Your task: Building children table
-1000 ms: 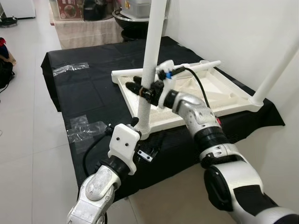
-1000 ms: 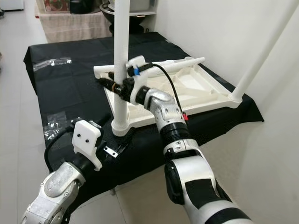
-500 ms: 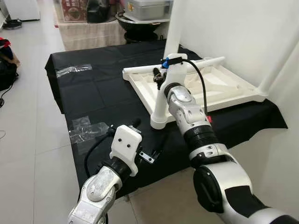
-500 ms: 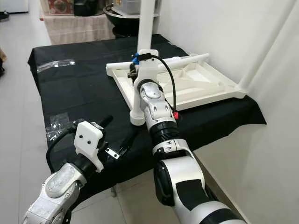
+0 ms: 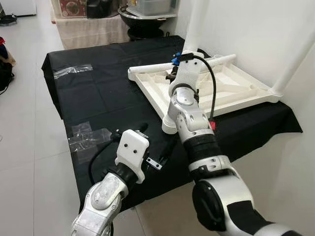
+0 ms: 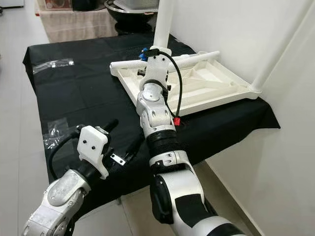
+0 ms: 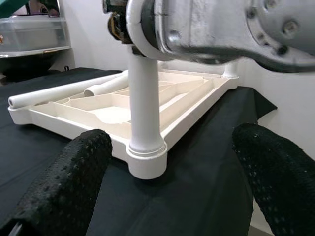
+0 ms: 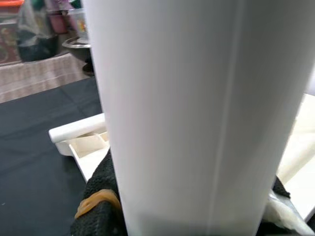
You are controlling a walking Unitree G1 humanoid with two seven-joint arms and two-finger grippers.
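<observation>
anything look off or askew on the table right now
Two white table legs lie loose across the upturned white tabletop instead of standing in corner sockets. Crumpled clear plastic wrappers litter the black cloth. Nothing looks damaged.

My head's stereo pair looks forward and down across the black-clothed table (image 5: 88, 88). My left wrist camera views the upright white leg (image 7: 145, 103) low from nearby; my right wrist camera sits very close against it.

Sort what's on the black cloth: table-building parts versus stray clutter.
Job:
upturned white tabletop
upright leg, held by right gripper
two loose legs lying on the tabletop

Clutter:
plastic bags
</observation>
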